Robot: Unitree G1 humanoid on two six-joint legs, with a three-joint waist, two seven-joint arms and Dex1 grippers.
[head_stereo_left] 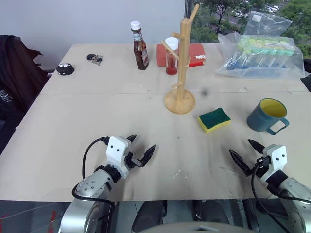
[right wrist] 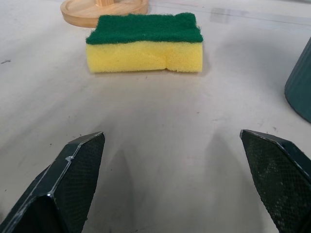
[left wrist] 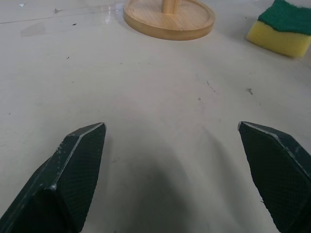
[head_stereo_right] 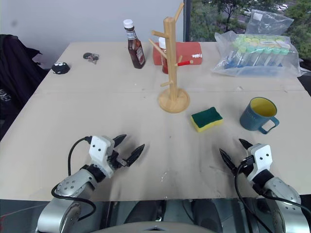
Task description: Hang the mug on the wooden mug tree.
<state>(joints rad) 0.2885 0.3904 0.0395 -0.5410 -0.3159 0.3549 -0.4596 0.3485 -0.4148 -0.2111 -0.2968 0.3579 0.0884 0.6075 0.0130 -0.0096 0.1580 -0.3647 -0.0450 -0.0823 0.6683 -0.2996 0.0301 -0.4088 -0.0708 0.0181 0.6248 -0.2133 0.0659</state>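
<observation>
Bare table [head_stereo_left: 97,111] ahead of left gripper [head_stereo_left: 139,148], open path to wooden mug tree [head_stereo_left: 181,68]. Sponge [head_stereo_left: 214,120] between right gripper [head_stereo_left: 246,151] and tree base, lying just beside mug [head_stereo_left: 267,115]. Open strip of table between right gripper and mug. Behind the tree, close: brown sauce bottle [head_stereo_left: 140,46], red bottle [head_stereo_left: 171,57], red box [head_stereo_left: 196,54]. Far right: bagged items [head_stereo_left: 262,53]. Both grippers spread wide, empty.

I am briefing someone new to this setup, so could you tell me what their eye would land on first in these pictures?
Probably the wooden mug tree, standing tall mid-table with bare pegs. Next, the mug, upright near the table's right edge, with a sponge lying between it and the tree's base. Nearest the camera, the left gripper and right gripper hover open and empty over the table.
</observation>
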